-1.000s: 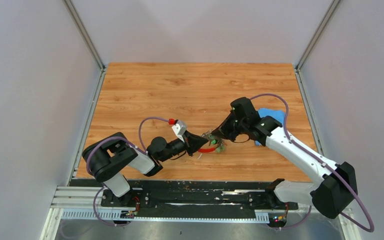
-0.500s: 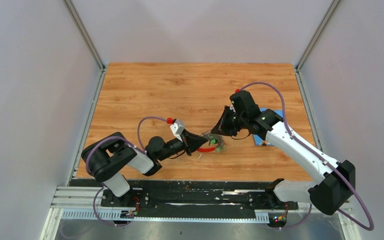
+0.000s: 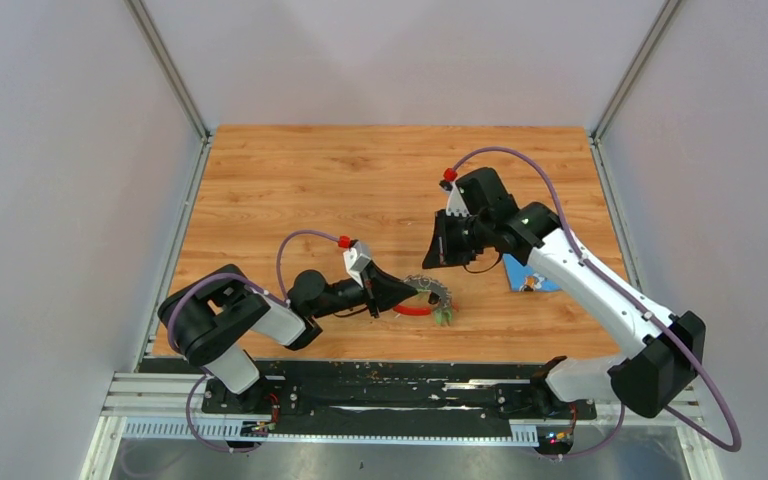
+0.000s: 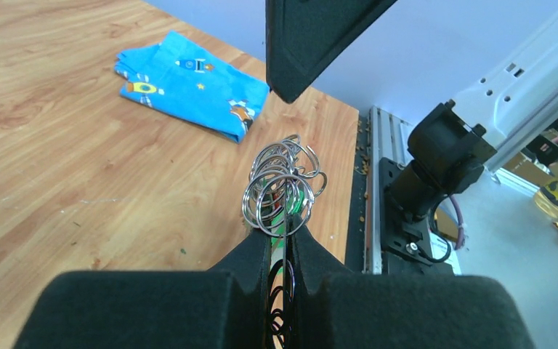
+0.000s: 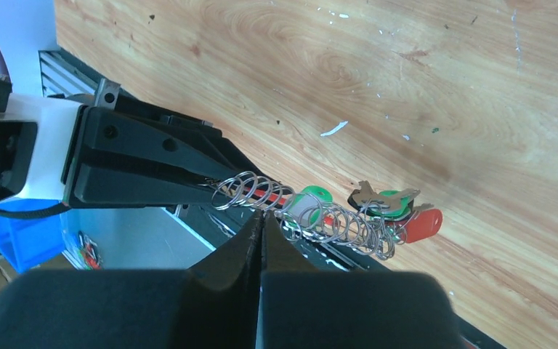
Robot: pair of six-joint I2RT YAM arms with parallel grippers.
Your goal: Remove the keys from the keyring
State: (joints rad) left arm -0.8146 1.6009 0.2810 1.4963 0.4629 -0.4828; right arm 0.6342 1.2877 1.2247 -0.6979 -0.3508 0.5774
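table [image 3: 310,190]: wood-grain top, everything you care about sits in the near middle of it.
blue cloth [image 3: 532,280]: lying flat over on the right side, partly tucked under your right arm, well apart from the key stuff.
right gripper [image 3: 435,250]: fingers pressed together with nothing between them. It hangs above and just past the rings, not touching them.
left gripper [image 4: 282,240]: well above the table, pinched tight on one end of the keyring.
keyring [image 4: 280,193]: a string of silver loops sticking out from your left fingertips, with a red curved piece underneath.
keys [image 5: 385,207]: green and red heads bunched at the far end of the loops. Can't tell if they touch the wood.
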